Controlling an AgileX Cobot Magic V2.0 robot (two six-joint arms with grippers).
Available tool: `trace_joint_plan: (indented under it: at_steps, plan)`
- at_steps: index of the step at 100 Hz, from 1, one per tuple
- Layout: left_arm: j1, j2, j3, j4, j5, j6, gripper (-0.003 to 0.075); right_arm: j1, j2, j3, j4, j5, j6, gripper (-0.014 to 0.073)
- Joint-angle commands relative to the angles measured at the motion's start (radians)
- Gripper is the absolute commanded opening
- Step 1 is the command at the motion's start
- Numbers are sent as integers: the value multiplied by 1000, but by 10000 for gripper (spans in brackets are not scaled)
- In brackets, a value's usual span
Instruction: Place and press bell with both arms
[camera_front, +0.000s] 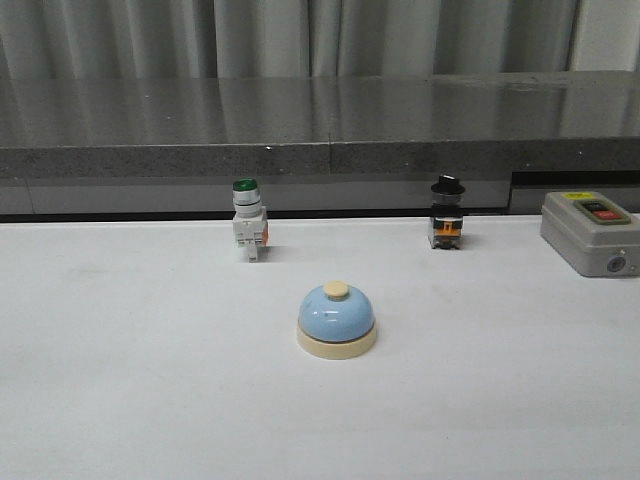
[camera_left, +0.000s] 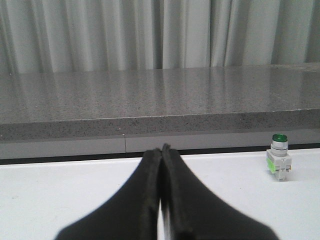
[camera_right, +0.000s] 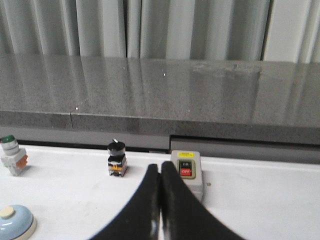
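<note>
The light-blue bell (camera_front: 337, 319) with its cream base and cream knob stands upright near the middle of the white table; its edge also shows in the right wrist view, bell (camera_right: 15, 220). Neither arm appears in the front view. My left gripper (camera_left: 161, 149) is shut with nothing between its black fingers, and the bell is out of its view. My right gripper (camera_right: 160, 166) is shut and empty too, well apart from the bell, with the grey box just beyond its tips.
A white push-button switch with a green cap (camera_front: 249, 221) stands behind the bell to the left, a black-capped switch (camera_front: 446, 214) to the right. A grey box with a red button (camera_front: 592, 230) sits at the far right. A grey stone ledge (camera_front: 320, 130) backs the table.
</note>
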Motion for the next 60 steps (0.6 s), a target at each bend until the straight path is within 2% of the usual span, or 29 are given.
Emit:
trace_joint_plan:
  at_steps: [1,31,60]
  plan:
    - [3,-30,43,0,-91,-10,-20,-8,111,-134,-7,46,-8,-60]
    - [3,-30,43,0,-91,-10,-20,-8,440,-463,39,410,-8,-60]
    - [3,-30,43,0,-91,-10,-20,-8,616,-528,58,403,-8,-60]
